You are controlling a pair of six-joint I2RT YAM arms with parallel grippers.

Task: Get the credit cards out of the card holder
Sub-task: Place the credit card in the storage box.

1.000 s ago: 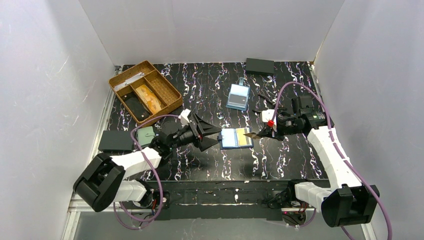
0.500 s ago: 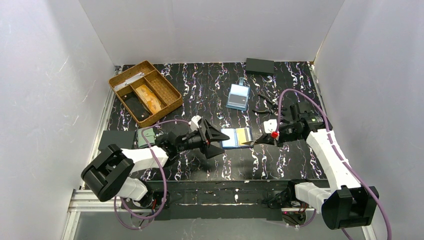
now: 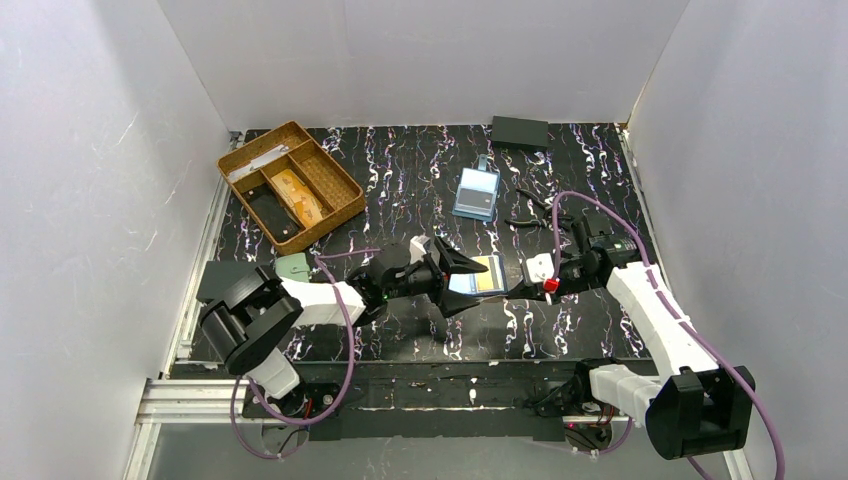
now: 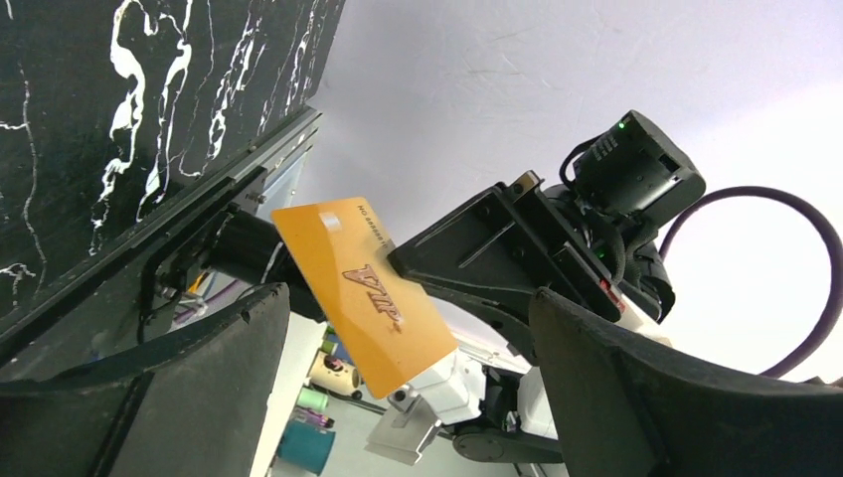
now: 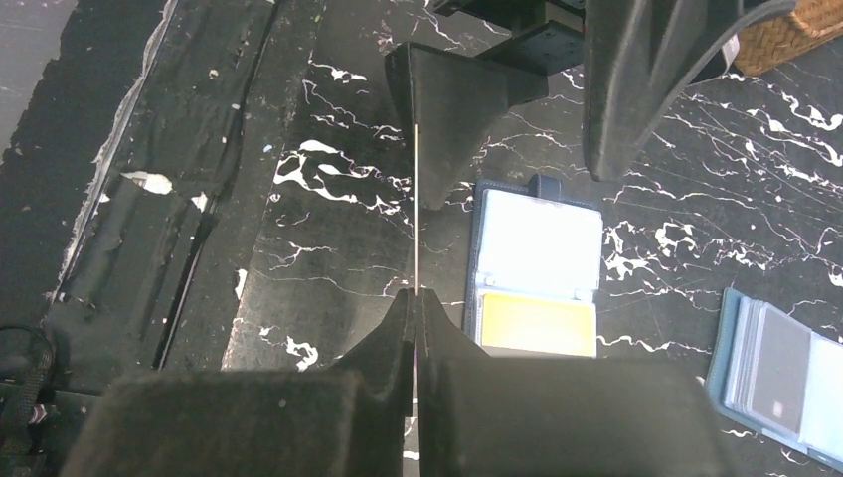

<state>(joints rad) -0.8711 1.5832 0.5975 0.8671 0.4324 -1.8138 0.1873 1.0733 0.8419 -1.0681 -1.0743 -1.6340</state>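
left gripper (image 3: 462,285) blocks the card holder's (image 3: 488,275) left part from above, and in the right wrist view the blue case (image 5: 780,368) right of it gets cropped

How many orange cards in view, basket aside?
2. One orange card is clamped edge-on in the right gripper; the other card sits in the open card holder's slot. Others may be tucked behind it.

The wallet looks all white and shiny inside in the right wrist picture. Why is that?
Right wrist view: light glares off the top pocket of the wallet, washing it white; top view: that pocket shows pale blue, no glare; left wrist view: the orange card is sharp, lettering readable.
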